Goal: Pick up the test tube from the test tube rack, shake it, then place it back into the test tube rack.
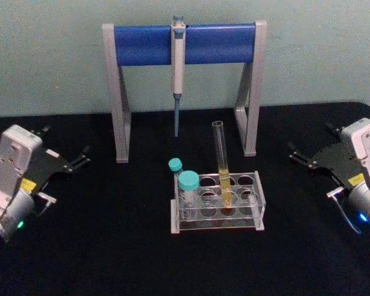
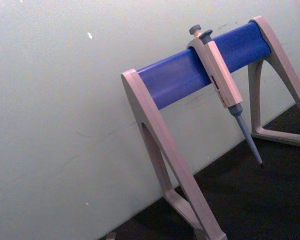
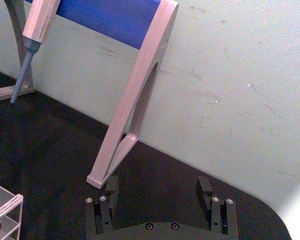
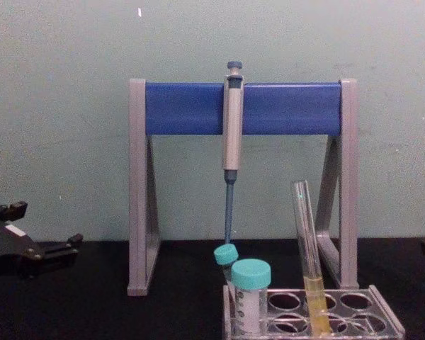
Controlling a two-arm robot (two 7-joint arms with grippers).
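Note:
The test tube (image 1: 222,163) is a long clear glass tube with yellow liquid low down. It stands leaning slightly in a middle hole of the clear test tube rack (image 1: 246,217), at the table's centre. The chest view shows the test tube (image 4: 308,262) rising well above the rack (image 4: 354,322). My left gripper (image 1: 66,143) rests open at the far left, well away from the rack, and appears in the chest view as the left gripper (image 4: 42,225). My right gripper (image 1: 309,139) is open at the far right, its fingers (image 3: 205,187) spread with nothing between them.
Two teal-capped tubes (image 1: 188,185) stand in the rack's left end. Behind the rack is a tall grey-and-blue pipette stand (image 1: 120,92) with a pipette (image 1: 177,80) hanging from its bar. The black table (image 1: 111,246) ends at a pale wall.

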